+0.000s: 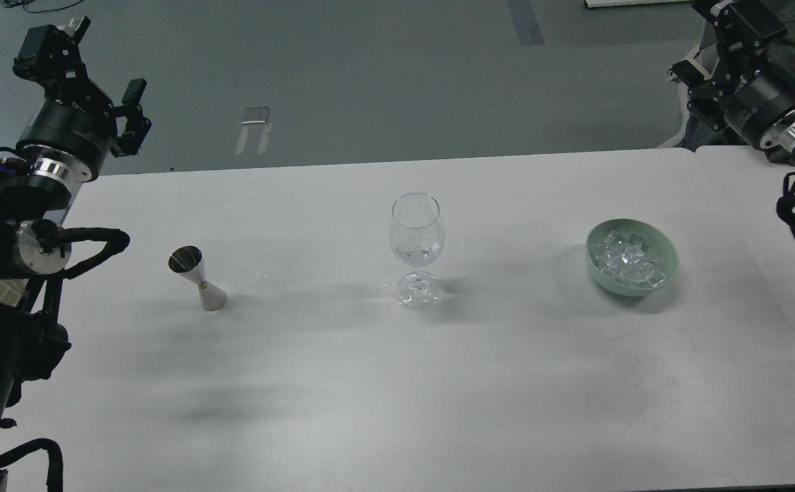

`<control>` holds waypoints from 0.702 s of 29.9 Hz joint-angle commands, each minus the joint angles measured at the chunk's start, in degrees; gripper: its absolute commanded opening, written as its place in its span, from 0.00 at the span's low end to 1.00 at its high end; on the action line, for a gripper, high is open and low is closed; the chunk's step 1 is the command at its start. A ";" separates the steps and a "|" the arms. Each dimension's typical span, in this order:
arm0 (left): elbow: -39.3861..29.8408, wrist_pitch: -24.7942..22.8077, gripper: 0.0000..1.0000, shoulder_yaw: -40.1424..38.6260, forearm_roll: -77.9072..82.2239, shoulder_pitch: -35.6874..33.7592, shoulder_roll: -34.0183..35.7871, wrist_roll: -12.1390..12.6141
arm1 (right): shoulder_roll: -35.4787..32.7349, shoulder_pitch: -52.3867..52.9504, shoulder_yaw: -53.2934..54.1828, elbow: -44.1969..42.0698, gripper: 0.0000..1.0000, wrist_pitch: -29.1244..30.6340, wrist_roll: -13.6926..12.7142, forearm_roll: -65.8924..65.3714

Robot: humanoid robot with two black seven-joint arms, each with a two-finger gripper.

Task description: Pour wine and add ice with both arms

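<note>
Two black robot arms show at the edges of the picture. The left claw (100, 65) is in the upper left, its fingers wide apart and holding nothing. The right claw (701, 51) is in the upper right; it is dark and partly cut off, but its fingers are wide apart.

One clear wine glass with a round foot (417, 247) stands in the middle of the white table (397, 383), well apart from both claws. It is empty.

One shiny metal measuring cup shaped like two cones (197, 277) stands on the left side, below the left claw.

One pale green round bowl (632, 257) sits on the right side, below the right claw. It holds a heap of many clear ice cubes (626, 260).
</note>
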 commanded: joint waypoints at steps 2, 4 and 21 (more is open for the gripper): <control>0.28 -0.07 0.98 0.16 -0.15 -1.30 -0.44 -0.20 | -7.70 -3.17 -2.12 6.58 1.00 -7.33 0.40 -18.59; 0.28 -0.25 0.98 0.07 -0.24 -1.30 -1.14 -0.11 | -9.03 -5.64 -2.12 9.14 1.00 -11.48 0.49 -27.49; 0.19 -4.47 0.98 -0.19 -0.32 -0.34 -5.71 -0.11 | -1.21 -18.74 -2.65 3.44 1.00 -27.58 1.28 -67.25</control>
